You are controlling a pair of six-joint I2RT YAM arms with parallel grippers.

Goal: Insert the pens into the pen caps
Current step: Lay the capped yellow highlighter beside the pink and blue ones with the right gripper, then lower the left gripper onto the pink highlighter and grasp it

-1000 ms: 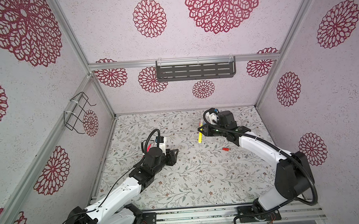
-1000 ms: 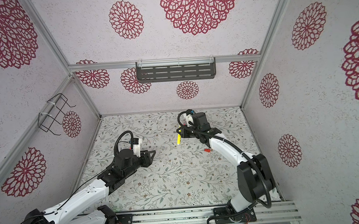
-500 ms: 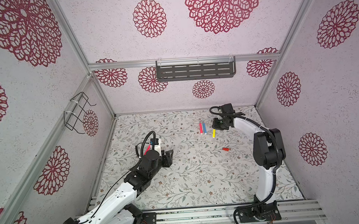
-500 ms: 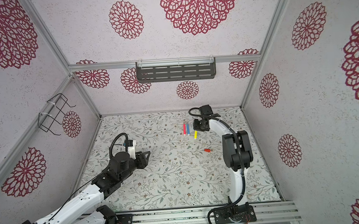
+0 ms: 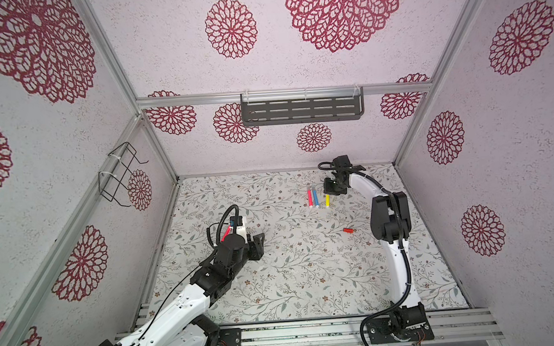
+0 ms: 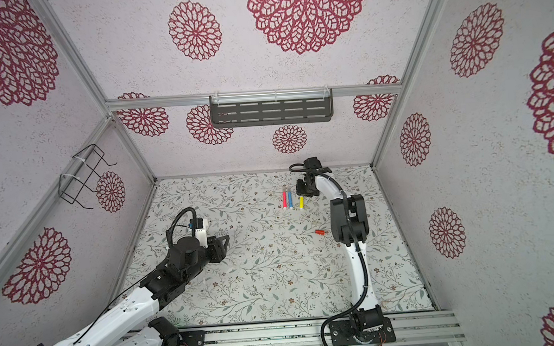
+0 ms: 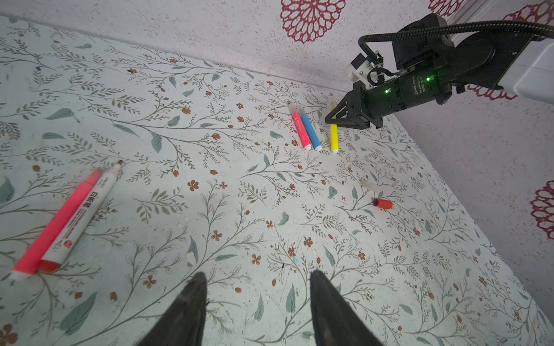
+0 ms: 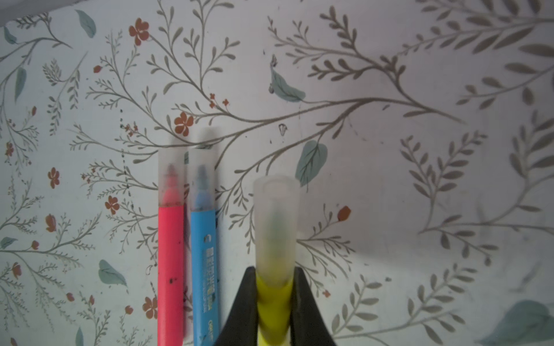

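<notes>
- Left gripper (image 7: 257, 284): one. Its jaws stand apart with nothing between them (only bare floral tabletop (image 5: 308, 277) below), probably readied for the next pen.
- Uncapped pens: two, placed from the left wrist view only. The pink-red pen (image 7: 57, 224) and the white-barrelled pen (image 7: 82, 212), which has a bare dark tip, lie touching side by side near that gripper. These are likely the work left.
- Capped pens lying flat: two. The pink pen (image 5: 310, 198) and the blue pen (image 5: 315, 199) lie side by side under translucent caps, seemingly a finished row.
- Yellow pen (image 5: 327, 202): one, with its translucent cap (image 8: 275, 227) fitted, just beside the blue pen.
- Right gripper (image 5: 329, 193): one. It is clamped on the yellow pen's barrel just below the cap, probably to lay the pen in that row.
- Loose caps: two. The pale cap (image 7: 367, 185) (faint) and the red cap (image 5: 348, 230) lie near each other, apart from the row.
- Tally: five pens and five caps, three fitted.
</notes>
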